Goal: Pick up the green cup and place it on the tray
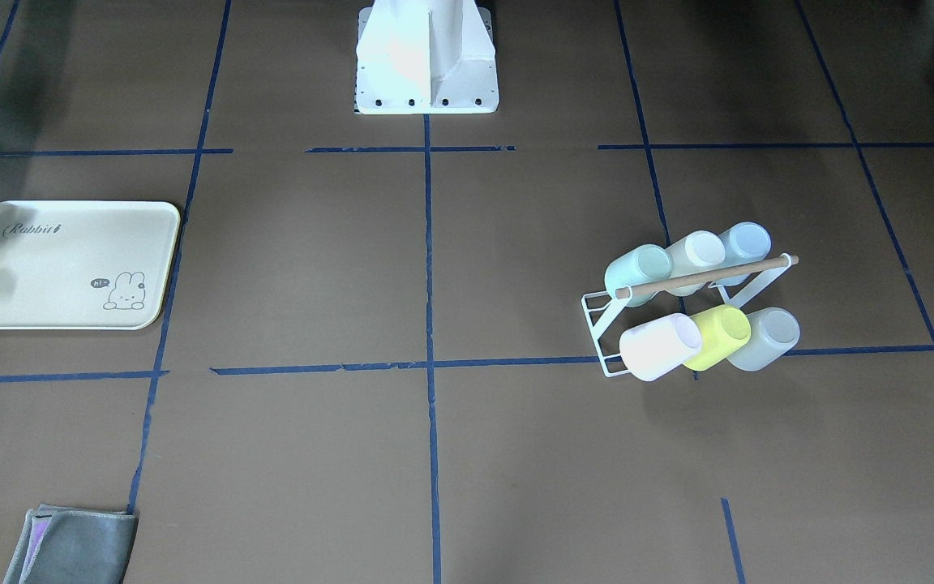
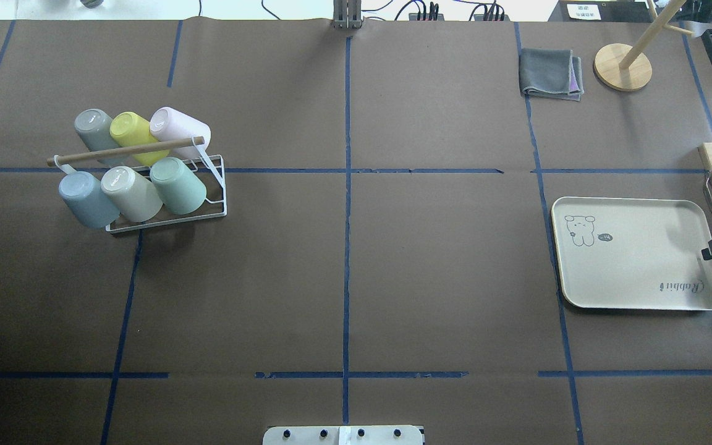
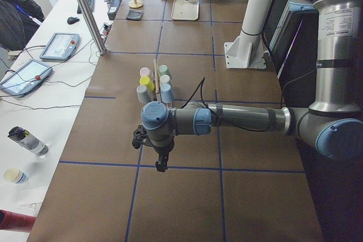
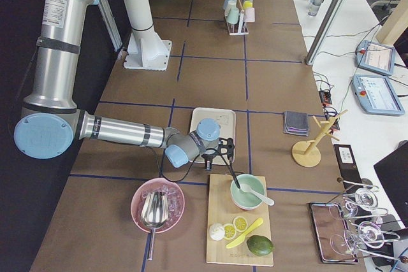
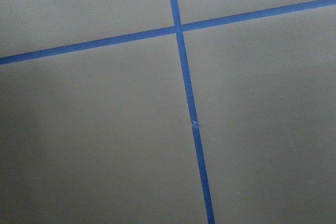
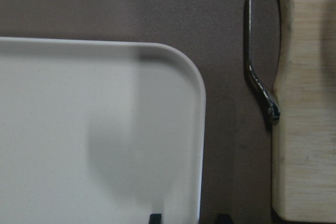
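Brown-papered tabletop (image 2: pixel 356 278): the green cup (image 2: pixel 178 185) lies tilted in the white rack (image 2: pixel 170 222), well apart from the tray (image 2: pixel 634 272). The right gripper (image 6: pixel 189 217) sits at the middle of the tray's short edge, and its fingers (image 6: pixel 155 218) appear parted, straddling the rim. The left gripper (image 3: pixel 160 160) hangs over bare tabletop; whether its fingers are wide or narrow cannot be told.

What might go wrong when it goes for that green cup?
The green cup sits tight beside a beige cup on the wire rack, near a wooden rod; pulling it off may knock neighbours or drag the rack. The tray lies across the table, so a long carry risks a drop.
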{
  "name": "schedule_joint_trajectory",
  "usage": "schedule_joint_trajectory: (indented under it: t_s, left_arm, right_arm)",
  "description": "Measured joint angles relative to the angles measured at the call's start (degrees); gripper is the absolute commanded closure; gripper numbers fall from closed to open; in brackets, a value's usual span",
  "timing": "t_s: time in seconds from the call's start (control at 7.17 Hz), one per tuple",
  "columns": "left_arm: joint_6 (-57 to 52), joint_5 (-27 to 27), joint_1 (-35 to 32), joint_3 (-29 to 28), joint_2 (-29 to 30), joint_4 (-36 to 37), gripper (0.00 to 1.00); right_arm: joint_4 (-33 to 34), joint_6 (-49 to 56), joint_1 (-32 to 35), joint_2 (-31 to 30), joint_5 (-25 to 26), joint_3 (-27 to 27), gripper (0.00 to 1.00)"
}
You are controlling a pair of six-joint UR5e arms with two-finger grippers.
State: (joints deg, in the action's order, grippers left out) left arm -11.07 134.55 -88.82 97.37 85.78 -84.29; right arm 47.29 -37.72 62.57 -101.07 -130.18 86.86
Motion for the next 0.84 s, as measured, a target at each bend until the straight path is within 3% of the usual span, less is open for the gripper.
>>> schedule_joint_trajectory:
  t_s: [0.56,0.84]
  left_arm:
    - [0.0,-0.1,0.0,0.2,0.0,0.0,0.0]
    - [0.0,-0.1,0.0,0.3,0.0,0.0,0.0]
  right_arm:
    - [0.1,-0.1,-0.6,0.0,-0.1,0.0,0.67]
    - [0.1,-0.1,-0.7,0.1,0.0,0.0,0.89]
